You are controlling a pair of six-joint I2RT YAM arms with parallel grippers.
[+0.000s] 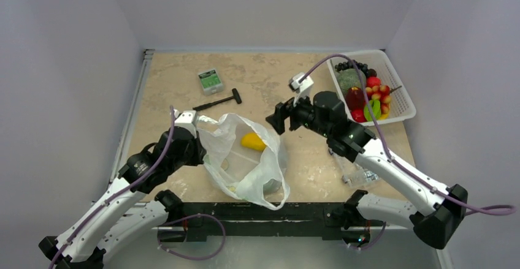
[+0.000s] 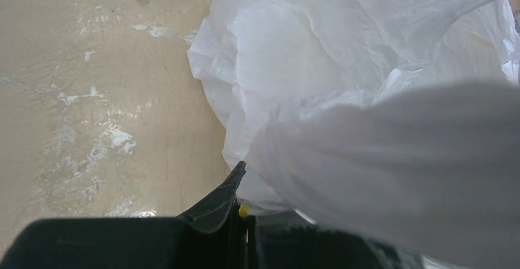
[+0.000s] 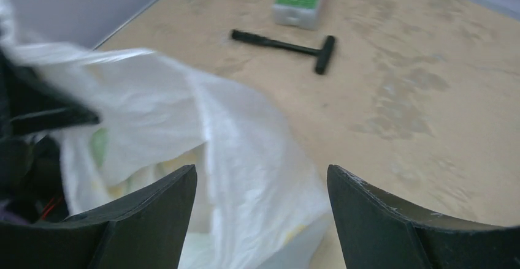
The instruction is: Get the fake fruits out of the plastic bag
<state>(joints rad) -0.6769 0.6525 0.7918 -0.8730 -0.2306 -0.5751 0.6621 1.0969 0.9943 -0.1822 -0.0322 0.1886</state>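
The white crinkly plastic bag (image 1: 245, 165) lies open near the table's front middle. A yellow fake fruit (image 1: 253, 141) shows inside its mouth. My left gripper (image 1: 197, 135) is shut on the bag's left rim. In the left wrist view the bag (image 2: 343, 85) drapes over that gripper (image 2: 244, 180), and one dark finger (image 2: 217, 201) shows beside it. My right gripper (image 1: 277, 119) hangs open just above the bag's right side. In the right wrist view its fingers (image 3: 156, 211) stand wide apart over the bag (image 3: 245, 159), with nothing between them.
A white basket (image 1: 401, 91) at the back right holds several more fake fruits (image 1: 368, 91). A clear box of screws with a green label (image 1: 210, 80) and a black T-handle tool (image 1: 219, 102) lie behind the bag. A clear plastic item (image 1: 357, 172) lies by the right arm.
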